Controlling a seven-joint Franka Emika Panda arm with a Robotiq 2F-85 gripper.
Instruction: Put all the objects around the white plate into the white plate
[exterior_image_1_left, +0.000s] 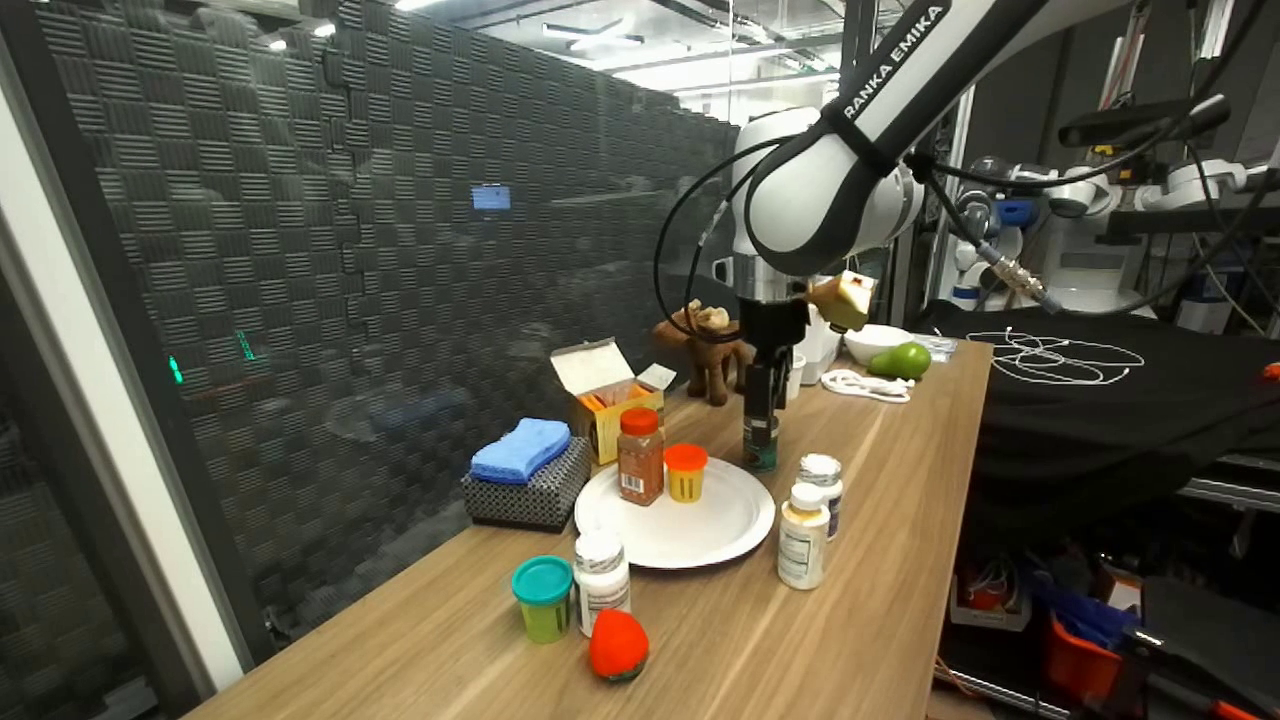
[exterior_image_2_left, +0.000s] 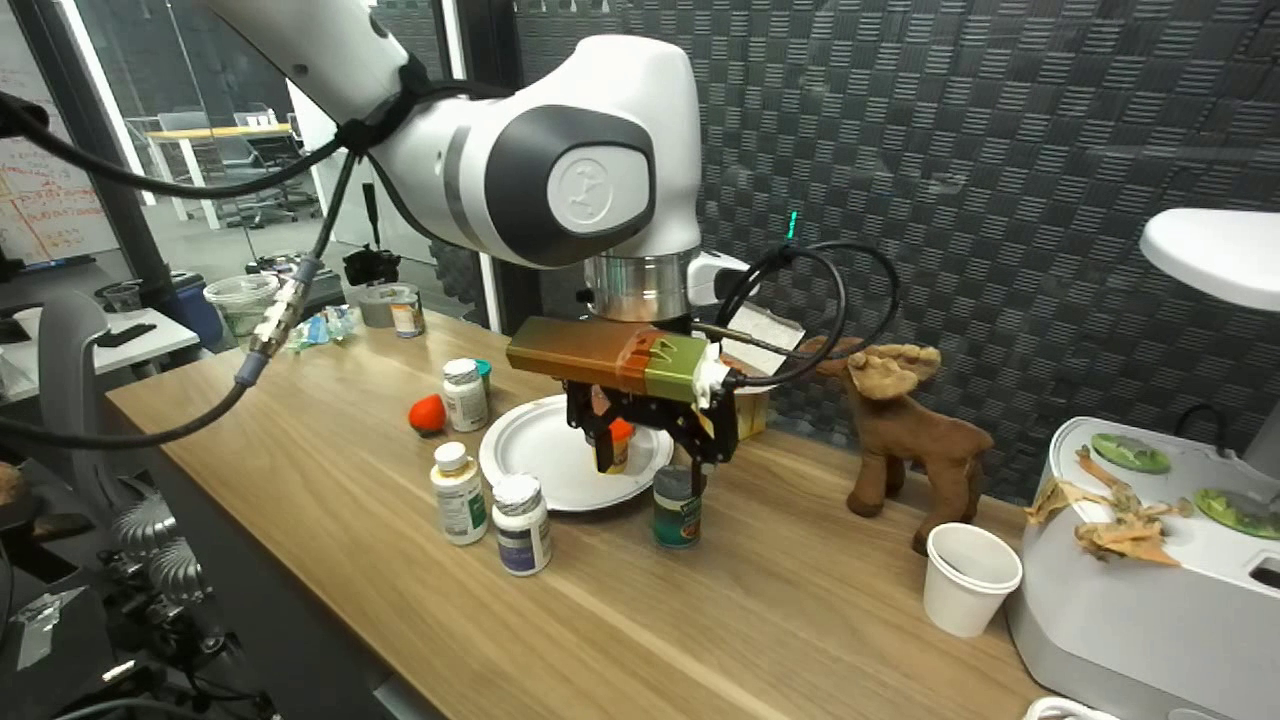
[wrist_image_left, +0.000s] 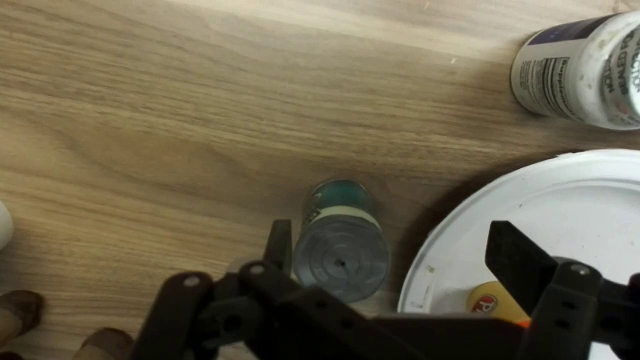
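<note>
The white plate (exterior_image_1_left: 720, 540) lay on the worktop (exterior_image_1_left: 880, 640), between the padded wall (exterior_image_1_left: 380, 220) and the free long edge. Two things already stood upright in it: a brown jar (exterior_image_1_left: 641, 455) with an orange cap and a barcode, and a yellow tub (exterior_image_1_left: 686, 487) with an orange lid and a red badge showing a "P".

Around it I counted six: one green can (exterior_image_2_left: 677, 520) with a grey lid, just beside the rim; three white bottles (exterior_image_2_left: 459, 505), two toward the free edge, one toward the short end, opposite the can; and beside that last, one green tub (exterior_image_1_left: 546, 615) with a teal lid and one red ball (exterior_image_1_left: 618, 645). The purple-labelled bottle (wrist_image_left: 560, 75) read "SEALED FO" up top and "Supplem" on its side.

The gripper (exterior_image_2_left: 652, 468) hung released at the green can, fingers spread wide, one close to the lid; whether they touched, I couldn't tell. "RANKA EMIKA" ran along the arm (exterior_image_1_left: 815, 205).

Toward the wall sat one blue sponge (exterior_image_1_left: 520, 450) on a patterned box (exterior_image_1_left: 530, 495) and one flapped carton (exterior_image_1_left: 630, 415); farther off, one toy moose (exterior_image_2_left: 910, 430).
</note>
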